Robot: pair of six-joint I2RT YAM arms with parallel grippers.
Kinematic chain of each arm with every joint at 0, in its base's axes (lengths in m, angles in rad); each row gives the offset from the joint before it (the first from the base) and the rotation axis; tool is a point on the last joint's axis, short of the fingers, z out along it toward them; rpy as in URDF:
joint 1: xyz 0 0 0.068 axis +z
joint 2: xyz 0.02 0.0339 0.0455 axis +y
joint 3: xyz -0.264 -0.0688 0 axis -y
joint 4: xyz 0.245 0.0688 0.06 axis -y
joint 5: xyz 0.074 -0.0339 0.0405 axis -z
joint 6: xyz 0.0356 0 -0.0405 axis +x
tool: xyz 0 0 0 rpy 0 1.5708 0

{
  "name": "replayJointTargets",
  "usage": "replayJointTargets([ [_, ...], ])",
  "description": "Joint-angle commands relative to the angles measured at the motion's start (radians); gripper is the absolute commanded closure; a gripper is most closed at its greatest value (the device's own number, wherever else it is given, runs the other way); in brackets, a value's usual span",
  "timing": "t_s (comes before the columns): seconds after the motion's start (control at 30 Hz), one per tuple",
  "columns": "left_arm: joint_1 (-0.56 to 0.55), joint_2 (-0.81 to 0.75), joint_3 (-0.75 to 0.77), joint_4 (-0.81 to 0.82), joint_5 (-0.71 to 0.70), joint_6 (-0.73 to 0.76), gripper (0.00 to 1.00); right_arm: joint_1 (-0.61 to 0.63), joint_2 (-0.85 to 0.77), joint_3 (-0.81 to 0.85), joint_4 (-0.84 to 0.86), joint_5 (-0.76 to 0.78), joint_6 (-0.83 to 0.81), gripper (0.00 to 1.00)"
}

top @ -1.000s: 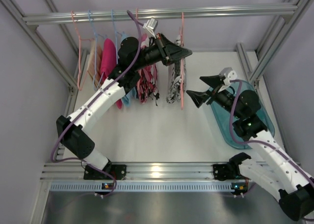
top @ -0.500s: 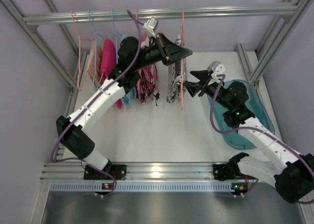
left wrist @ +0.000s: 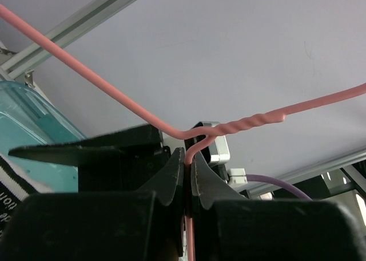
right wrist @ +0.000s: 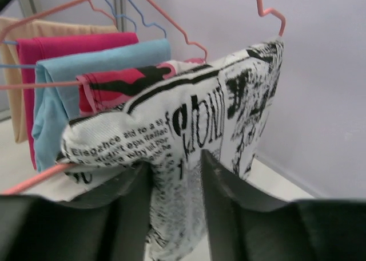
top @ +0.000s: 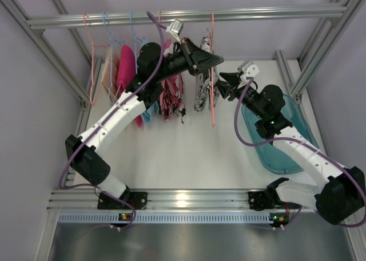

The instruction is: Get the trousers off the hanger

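Observation:
The black-and-white comic-print trousers (top: 201, 98) (right wrist: 206, 118) hang folded over a pink wire hanger (top: 213, 103) (left wrist: 114, 95) on the rail. My left gripper (top: 220, 59) (left wrist: 189, 152) is shut on the hanger's wire just below its twisted neck. From the right side, my right gripper (top: 220, 86) (right wrist: 176, 159) has its fingers on both faces of the comic-print cloth, which fills the gap between them. A second pair, pink-red with black patches (top: 170, 95) (right wrist: 114, 83), hangs just left of the first.
Light-blue (right wrist: 86, 66), magenta (top: 126, 69) and tan (top: 108, 66) garments hang further left on the rail (top: 189, 16). A teal tray (top: 286, 152) lies on the table under the right arm. Frame posts stand at both back corners.
My right arm moved a short way toward the back and slightly left to the comic-print trousers, and its jaws narrowed onto the cloth. The left arm stayed put on the hanger.

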Motion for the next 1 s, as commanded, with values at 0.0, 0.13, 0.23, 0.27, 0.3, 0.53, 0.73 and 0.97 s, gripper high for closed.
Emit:
replayJointTargets([
  [0.0, -0.007, -0.082, 0.026, 0.151, 0.019, 0.004, 1.0, 0.013, 0.001, 0.081, 0.07, 0.03, -0.045, 0.66],
  [0.13, -0.007, -0.094, 0.006, 0.151, 0.015, 0.012, 1.0, 0.013, -0.002, 0.114, 0.022, 0.013, -0.053, 1.0],
  [0.23, -0.008, -0.108, -0.02, 0.145, 0.016, 0.026, 1.0, 0.013, -0.025, 0.138, -0.02, -0.01, -0.047, 1.0],
  [0.27, -0.007, -0.114, -0.028, 0.143, 0.018, 0.029, 1.0, 0.013, -0.031, 0.146, -0.034, -0.01, -0.036, 1.0],
  [0.3, -0.008, -0.123, -0.037, 0.139, 0.016, 0.038, 1.0, 0.013, -0.046, 0.167, -0.048, -0.01, -0.032, 1.0],
  [0.53, -0.005, -0.151, -0.134, 0.134, 0.024, 0.069, 1.0, 0.013, -0.112, 0.239, -0.151, 0.02, -0.006, 1.0],
  [0.73, -0.003, -0.163, -0.198, 0.134, 0.019, 0.092, 1.0, 0.012, -0.155, 0.295, -0.194, 0.045, 0.024, 1.0],
  [0.97, -0.002, -0.178, -0.255, 0.117, 0.007, 0.124, 1.0, 0.013, -0.19, 0.368, -0.235, 0.096, 0.031, 1.0],
])
